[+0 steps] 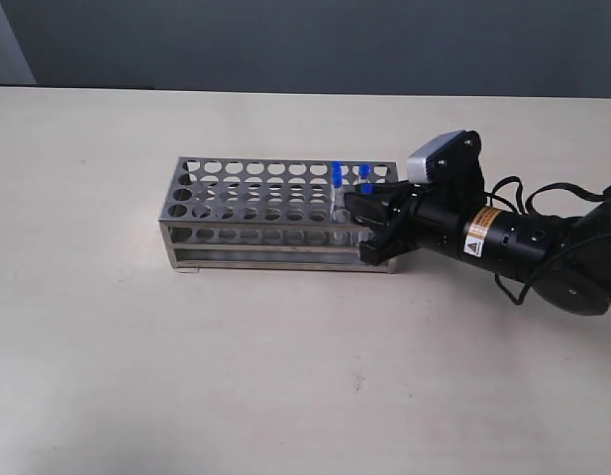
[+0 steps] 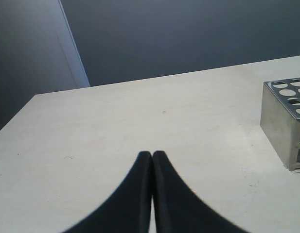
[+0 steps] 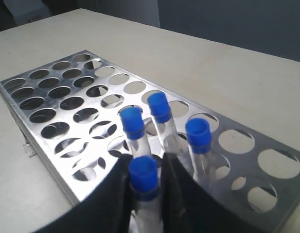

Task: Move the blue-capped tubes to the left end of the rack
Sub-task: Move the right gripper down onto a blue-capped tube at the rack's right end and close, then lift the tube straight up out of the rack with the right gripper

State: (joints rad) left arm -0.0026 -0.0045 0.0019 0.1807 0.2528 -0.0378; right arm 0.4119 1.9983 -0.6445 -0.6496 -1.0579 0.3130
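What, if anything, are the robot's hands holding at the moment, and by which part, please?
The right hand grips one blue-capped tube by its capped top end. The left hand is shut and empty.

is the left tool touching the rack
Apart. The left wrist view shows the shut left tool with bare table between it and the rack.

Inspected: the black right arm reaches in low and near level from the right of the exterior view. The right pincer has its black fingers clamped on either side of a clear blue-capped tube, at and just below the cap. The left pincer is poised above the pale desk, its black fingers pressed flat together.
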